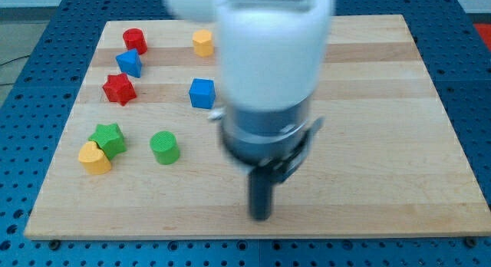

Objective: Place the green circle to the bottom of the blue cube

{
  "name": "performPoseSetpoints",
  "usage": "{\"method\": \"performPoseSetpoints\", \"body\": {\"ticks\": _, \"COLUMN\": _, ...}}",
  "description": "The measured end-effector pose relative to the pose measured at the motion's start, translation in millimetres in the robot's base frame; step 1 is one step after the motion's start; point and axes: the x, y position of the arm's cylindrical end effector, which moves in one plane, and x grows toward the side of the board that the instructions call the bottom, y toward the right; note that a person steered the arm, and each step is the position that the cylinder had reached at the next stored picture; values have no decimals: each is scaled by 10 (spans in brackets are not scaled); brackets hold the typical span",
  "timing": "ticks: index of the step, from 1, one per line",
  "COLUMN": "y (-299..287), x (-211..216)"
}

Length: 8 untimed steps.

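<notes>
Worktop point(383, 144) of pale wood carries 8 blocks, all in the view's left half. Green circle point(164, 147) sits below the blue cube point(202, 93) and a little to its left, apart from it. My tip point(261, 216) stands near the view's bottom edge, right of the green circle and well apart from every block. No fingers show on this rod. Further left lie a green star point(108, 138) touching a yellow heart point(94, 157), and a red star point(119, 89).
</notes>
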Motion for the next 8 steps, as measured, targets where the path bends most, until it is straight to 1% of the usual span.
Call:
{"method": "performPoseSetpoints", "body": {"ticks": 1, "y": -358, "x": 13}}
{"method": "performPoseSetpoints", "body": {"ticks": 2, "y": -1311, "x": -399}}
{"method": "performPoseSetpoints", "body": {"ticks": 3, "y": -1550, "x": -664}}
{"method": "performPoseSetpoints", "body": {"ticks": 4, "y": -1237, "x": -679}}
{"method": "performPoseSetpoints", "body": {"ticks": 5, "y": -1337, "x": -770}}
{"method": "performPoseSetpoints", "body": {"ticks": 6, "y": -1699, "x": -803}}
{"method": "performPoseSetpoints", "body": {"ticks": 7, "y": -1563, "x": -1072}}
{"method": "performPoseSetpoints", "body": {"ticks": 8, "y": -1317, "x": -1194}}
